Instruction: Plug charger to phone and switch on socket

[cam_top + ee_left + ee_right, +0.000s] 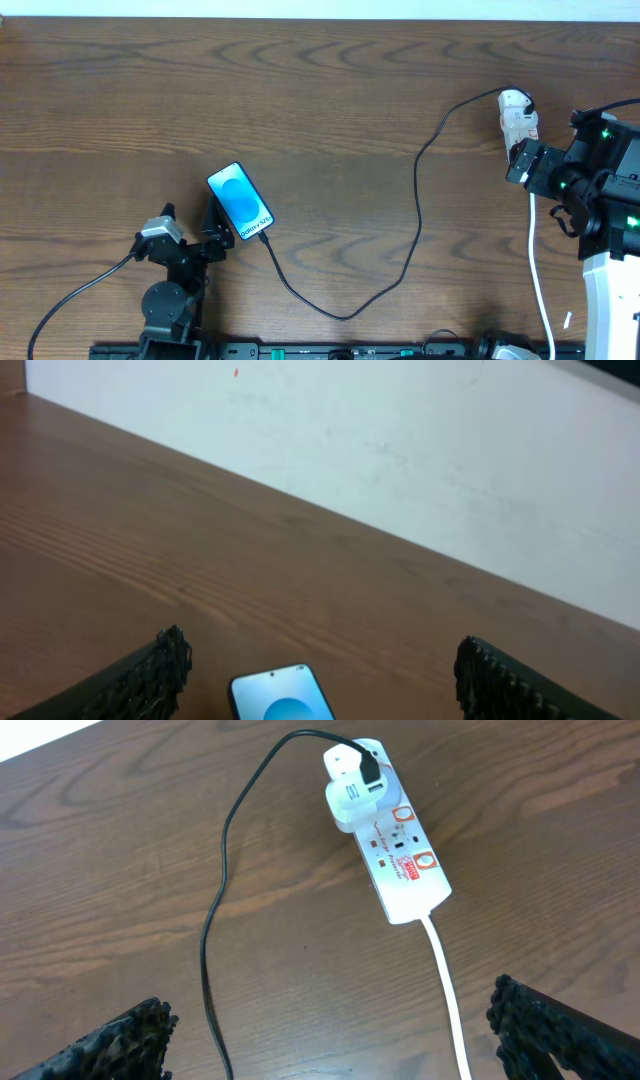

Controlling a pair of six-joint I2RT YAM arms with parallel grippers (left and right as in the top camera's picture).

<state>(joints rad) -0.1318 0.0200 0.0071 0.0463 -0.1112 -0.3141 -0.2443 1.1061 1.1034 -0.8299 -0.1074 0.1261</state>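
Two robot arms sit at a brown wooden table [300, 80].

From above, the phone [240, 202] lies left of the middle, tilted, blue screen up. The left gripper [218, 230] is right at the phone's lower left side, its fingers spread apart with nothing in them. The charger [345, 317], a thin black cable, meets the bottom end of the phone, dips in a big loop, then climbs to the socket [518, 120] at the upper right. I cannot tell if its tip is pushed all the way in. The right gripper [524, 160] is just below the socket, fingers wide apart too, holding nothing. A white cord [536, 260] runs from the socket down the right side.

From the left wrist, the left gripper [322, 655] shows two black fingers [150, 675] at the lower corners, far apart. The top of the phone [282, 695] peeks in at the bottom edge between them, touching neither. A white wall [400, 450] stands behind the table.

From the right wrist, the socket [405, 855] lies slanted in the upper middle, with red marks on it. A white plug block [350, 785] sits in its far end, and the charger [215, 920] comes out of that block and runs down the left half. The white cord [448, 990] leaves the socket's near end. The right gripper [330, 1015] has its black fingers [120, 1040] at the bottom corners, wide apart, not touching the socket. I cannot tell if the switch is on.
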